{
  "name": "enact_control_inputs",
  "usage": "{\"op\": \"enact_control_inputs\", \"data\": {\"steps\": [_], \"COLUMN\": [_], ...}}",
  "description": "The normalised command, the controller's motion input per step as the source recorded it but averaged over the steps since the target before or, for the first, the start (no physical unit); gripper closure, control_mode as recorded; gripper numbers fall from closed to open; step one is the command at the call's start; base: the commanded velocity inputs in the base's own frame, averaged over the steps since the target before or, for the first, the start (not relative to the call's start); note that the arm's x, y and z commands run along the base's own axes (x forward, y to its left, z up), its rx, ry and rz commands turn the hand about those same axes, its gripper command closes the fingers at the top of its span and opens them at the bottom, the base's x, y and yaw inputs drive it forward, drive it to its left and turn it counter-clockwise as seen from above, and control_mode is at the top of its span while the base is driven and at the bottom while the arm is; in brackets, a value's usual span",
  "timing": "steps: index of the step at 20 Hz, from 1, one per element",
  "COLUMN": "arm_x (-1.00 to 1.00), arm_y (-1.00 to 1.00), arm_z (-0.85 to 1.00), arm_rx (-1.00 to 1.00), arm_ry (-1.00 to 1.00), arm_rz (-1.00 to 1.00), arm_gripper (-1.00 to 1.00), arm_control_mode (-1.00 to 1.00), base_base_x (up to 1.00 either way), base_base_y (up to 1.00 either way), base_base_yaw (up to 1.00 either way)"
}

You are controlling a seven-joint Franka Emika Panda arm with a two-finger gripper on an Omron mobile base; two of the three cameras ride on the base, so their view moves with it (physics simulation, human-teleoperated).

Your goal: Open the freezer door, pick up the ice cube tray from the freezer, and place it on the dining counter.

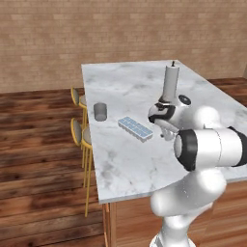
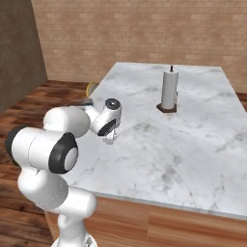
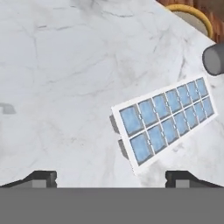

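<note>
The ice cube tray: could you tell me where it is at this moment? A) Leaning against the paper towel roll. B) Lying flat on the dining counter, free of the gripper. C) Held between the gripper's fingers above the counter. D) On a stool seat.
B: the ice cube tray lies flat on the marble dining counter near the grey cup, and the gripper stands open with its fingertips off the tray.

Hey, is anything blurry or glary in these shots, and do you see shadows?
Hand view: ice cube tray sharp, with no clear shadow along its lower edge. Left base view: soft even light, no glare on the counter. Right base view: paper towel roll slightly soft.
</note>
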Motion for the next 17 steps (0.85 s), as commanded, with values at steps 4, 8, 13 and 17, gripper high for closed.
{"op": "enact_control_inputs", "data": {"steps": [4, 8, 13, 17], "arm_x": [-0.22, -0.59, -0.99, -1.00], "arm_y": [-0.13, -0.16, -0.05, 0.15], "arm_z": [1.00, 1.00, 1.00, 0.74], "arm_rx": [0.15, 0.16, 0.12, 0.01], "arm_ry": [0.42, 0.35, 0.23, 0.06], "arm_rz": [-0.08, -0.08, -0.06, -0.04], "arm_gripper": [-1.00, -1.00, -1.00, -1.00], "arm_control_mode": [-1.00, -1.00, -1.00, -1.00], "base_base_x": [0.00, 0.00, 0.00, 0.00], "base_base_y": [0.00, 0.00, 0.00, 0.00], "base_base_yaw": [0.00, 0.00, 0.00, 0.00]}}
